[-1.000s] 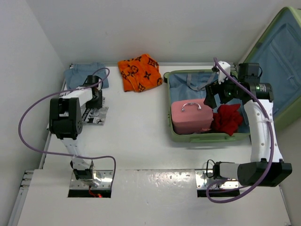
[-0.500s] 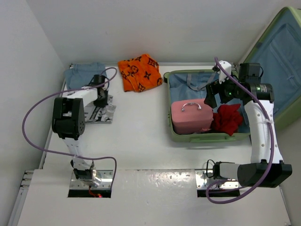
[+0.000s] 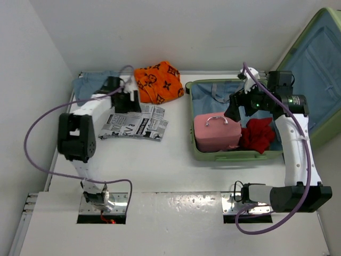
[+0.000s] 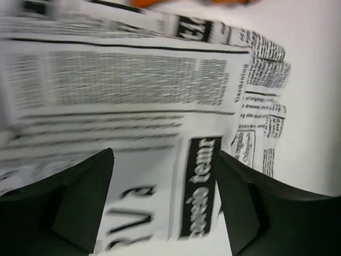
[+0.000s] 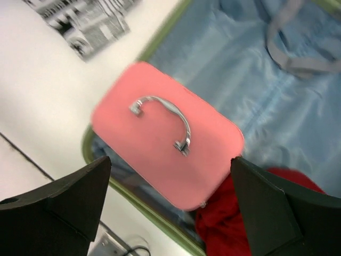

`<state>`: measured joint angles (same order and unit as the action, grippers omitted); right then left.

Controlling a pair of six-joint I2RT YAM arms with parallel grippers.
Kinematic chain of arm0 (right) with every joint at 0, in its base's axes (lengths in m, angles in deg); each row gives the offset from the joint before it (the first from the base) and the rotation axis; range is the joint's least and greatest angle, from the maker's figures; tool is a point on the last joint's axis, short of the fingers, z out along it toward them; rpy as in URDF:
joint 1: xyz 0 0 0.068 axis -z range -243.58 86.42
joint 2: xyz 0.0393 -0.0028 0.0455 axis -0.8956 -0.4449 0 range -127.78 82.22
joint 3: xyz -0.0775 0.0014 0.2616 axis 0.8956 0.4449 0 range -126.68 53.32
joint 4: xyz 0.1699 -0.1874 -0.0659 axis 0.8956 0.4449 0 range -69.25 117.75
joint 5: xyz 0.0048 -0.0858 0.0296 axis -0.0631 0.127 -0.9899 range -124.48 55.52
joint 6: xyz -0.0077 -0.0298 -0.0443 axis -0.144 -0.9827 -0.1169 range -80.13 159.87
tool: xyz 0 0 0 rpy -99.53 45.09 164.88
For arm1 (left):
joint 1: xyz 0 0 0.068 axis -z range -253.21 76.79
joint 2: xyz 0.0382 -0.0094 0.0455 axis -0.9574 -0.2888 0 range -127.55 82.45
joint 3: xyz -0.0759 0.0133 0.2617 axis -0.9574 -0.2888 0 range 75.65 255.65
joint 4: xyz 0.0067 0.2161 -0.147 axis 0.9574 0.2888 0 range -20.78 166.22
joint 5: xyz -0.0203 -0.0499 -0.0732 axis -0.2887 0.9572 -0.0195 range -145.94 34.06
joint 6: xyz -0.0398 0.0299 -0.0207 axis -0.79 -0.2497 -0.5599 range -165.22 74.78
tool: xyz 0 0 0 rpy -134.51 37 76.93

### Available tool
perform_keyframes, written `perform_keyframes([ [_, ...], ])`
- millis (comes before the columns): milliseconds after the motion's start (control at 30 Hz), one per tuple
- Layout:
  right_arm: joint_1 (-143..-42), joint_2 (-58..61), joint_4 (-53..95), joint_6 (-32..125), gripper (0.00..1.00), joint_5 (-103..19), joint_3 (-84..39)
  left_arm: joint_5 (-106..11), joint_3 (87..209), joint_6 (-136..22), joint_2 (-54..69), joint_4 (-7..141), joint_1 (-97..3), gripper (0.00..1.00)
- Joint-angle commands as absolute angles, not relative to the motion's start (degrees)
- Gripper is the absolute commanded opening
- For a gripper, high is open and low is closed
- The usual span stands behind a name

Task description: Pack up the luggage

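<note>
The luggage [image 3: 233, 156], a light-green suitcase with blue lining, lies open at the right, its lid [image 3: 319, 64] leaning back. Inside it are a small pink case [image 3: 216, 133] with a metal handle and a red cloth [image 3: 258, 133]. My right gripper [image 3: 234, 108] is open and empty, hovering above the pink case [image 5: 160, 133]; the red cloth [image 5: 240, 218] shows below it. My left gripper [image 3: 128, 98] has just let go of a newspaper-print cloth [image 3: 136, 124], the cloth spreading over the table. In the left wrist view the print cloth [image 4: 133, 85] fills the space between the fingers [image 4: 85, 202].
An orange patterned cloth [image 3: 158, 81] lies at the back of the table, just right of the left gripper. A blue denim garment [image 3: 88, 84] lies in the back left corner. White walls close in on the left and behind. The suitcase's green rim [image 5: 133, 186] is raised.
My left gripper has moved back and to the right, pulling the newspaper-print cloth along; the cloth has unfolded. My right gripper has shifted slightly left above the pink case.
</note>
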<state>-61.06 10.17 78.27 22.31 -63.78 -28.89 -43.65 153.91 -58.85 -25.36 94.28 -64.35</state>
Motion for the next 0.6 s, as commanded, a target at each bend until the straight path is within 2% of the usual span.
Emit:
perform_keyframes([
  [0,-62.78,11.29,70.87,27.90,0.93,-72.44,-30.35,-31.35,153.35,-57.71,-14.25,92.16,-72.23,0.83],
  [100,-67.26,11.47,64.53,31.25,0.84,-75.27,-26.94,-23.26,153.87,-51.84,-12.47,93.81,-80.48,0.86],
  [133,-70.06,11.30,63.56,31.78,0.76,-75.35,-26.31,-19.85,154.40,-50.16,-14.82,94.87,-82.25,0.85],
  [233,-72.54,9.37,61.09,32.40,0.70,-75.27,-25.78,-14.23,156.77,-44.81,-19.75,99.45,-88.30,0.82],
  [333,-76.05,7.17,59.87,33.46,0.70,-75.26,-26.39,-10.52,158.96,-41.12,-26.69,102.34,-92.36,0.80],
  [567,-78.78,5.32,59.34,33.90,0.70,-75.09,-26.66,-6.64,163.80,-33.72,-37.77,106.93,-94.65,0.80],
])
